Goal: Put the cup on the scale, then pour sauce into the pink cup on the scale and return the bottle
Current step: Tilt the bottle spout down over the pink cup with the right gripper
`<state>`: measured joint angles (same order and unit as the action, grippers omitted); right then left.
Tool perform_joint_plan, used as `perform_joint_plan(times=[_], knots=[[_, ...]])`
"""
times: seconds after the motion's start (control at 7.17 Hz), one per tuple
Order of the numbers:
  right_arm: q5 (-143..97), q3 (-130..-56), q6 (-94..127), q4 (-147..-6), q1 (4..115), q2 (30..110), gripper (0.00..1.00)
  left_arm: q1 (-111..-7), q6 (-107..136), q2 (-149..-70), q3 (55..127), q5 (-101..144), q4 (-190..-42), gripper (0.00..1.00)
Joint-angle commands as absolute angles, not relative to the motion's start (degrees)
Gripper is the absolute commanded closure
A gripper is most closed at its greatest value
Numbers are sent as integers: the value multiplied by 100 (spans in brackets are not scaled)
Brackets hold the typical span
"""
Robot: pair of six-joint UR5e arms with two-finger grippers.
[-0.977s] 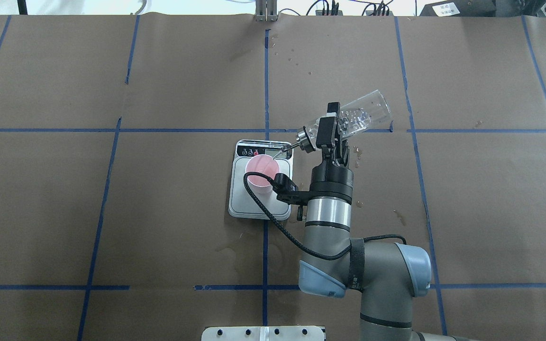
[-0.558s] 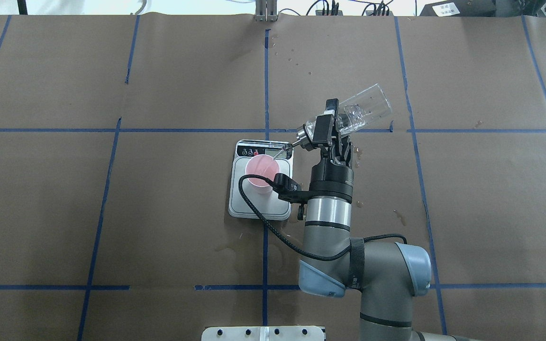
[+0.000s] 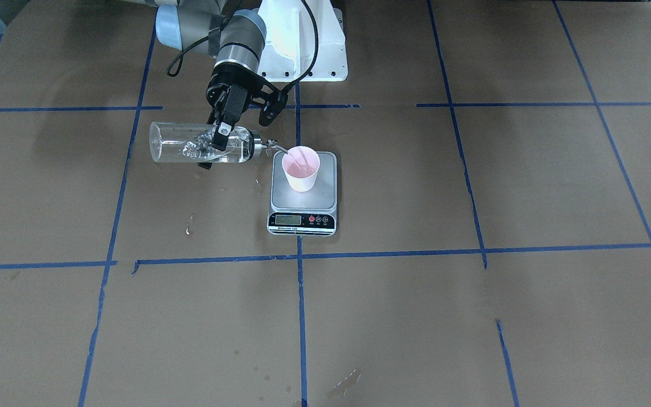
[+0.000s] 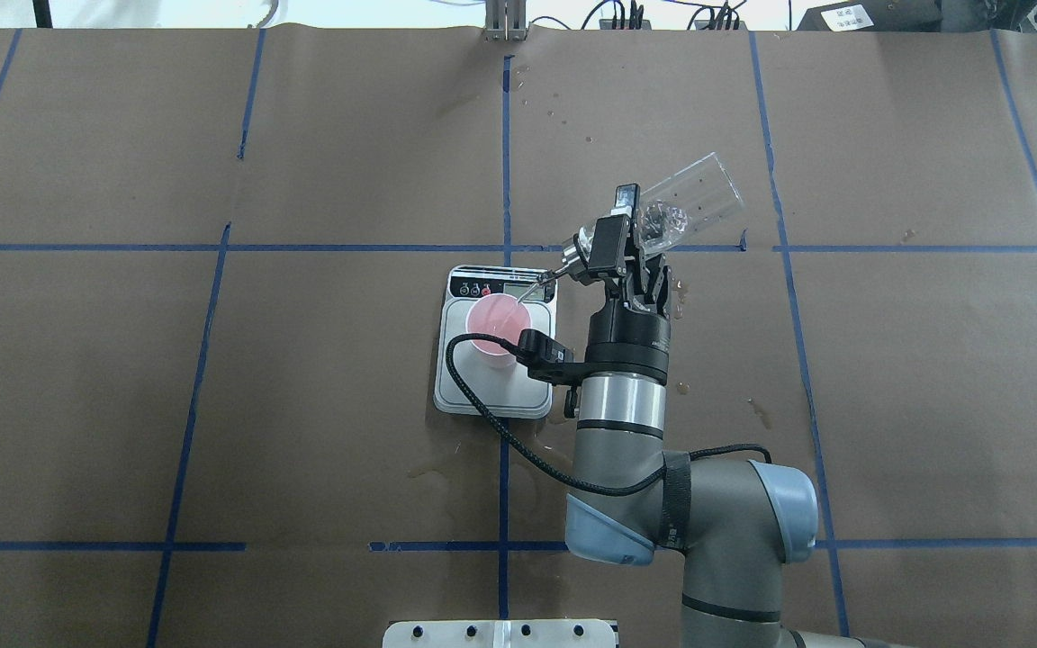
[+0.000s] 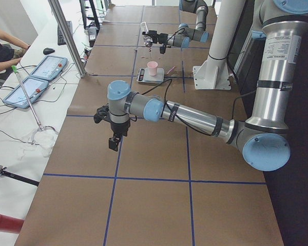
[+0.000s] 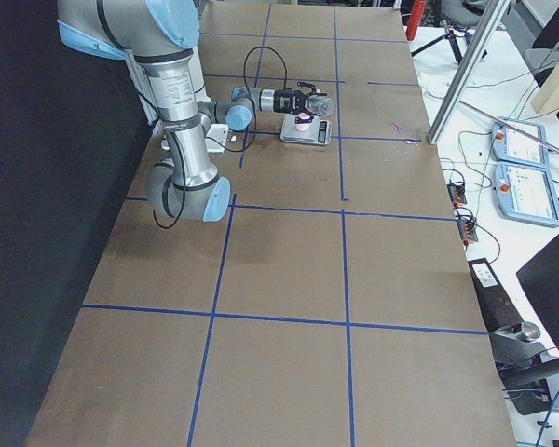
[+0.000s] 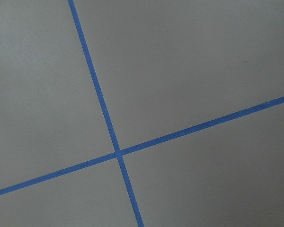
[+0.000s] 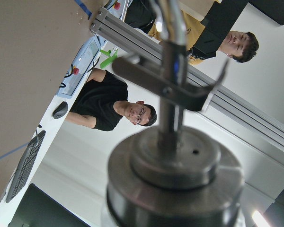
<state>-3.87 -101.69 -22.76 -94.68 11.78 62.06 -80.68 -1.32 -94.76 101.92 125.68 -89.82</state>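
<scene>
On the flat silver digital scale (image 4: 491,396) at desk centre stands the small pale pink paper cup (image 4: 496,322). From 2 o'clock the right gripper (image 4: 619,229), fingers clamped on the clear glass bottle (image 4: 694,189), has tipped it steeper: pouring likely continues. Whether the fingers of the left gripper (image 5: 114,141) are apart, I cannot tell.

The place is a robotics lab. The desk (image 4: 347,405) is covered in brown paper and marked into squares with blue tape (image 4: 506,162). Two grey-and-blue industrial arms (image 5: 195,115) are seen over it, and a digital scale (image 3: 325,195) is set on it. Teach pendants (image 5: 50,65), a keyboard (image 8: 24,165) and a mouse (image 5: 50,50) are laid on a white side bench (image 5: 20,118). An aluminium post (image 5: 68,38) is fixed by that bench, and two operators (image 8: 128,111) are seen there.
</scene>
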Motion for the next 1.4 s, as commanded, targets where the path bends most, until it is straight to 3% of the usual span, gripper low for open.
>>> perform_joint_plan(times=[0.0, 1.26], knots=[[-413, -10169, -2250, -9431, 1169, 6196, 100, -8068, -132, -9492, 10204, 12568, -8974, 0], [-1071, -10125, 427, -9422, 1020, 6214, 100, -8077, -114, -9457, 10292, 12568, -8974, 0]])
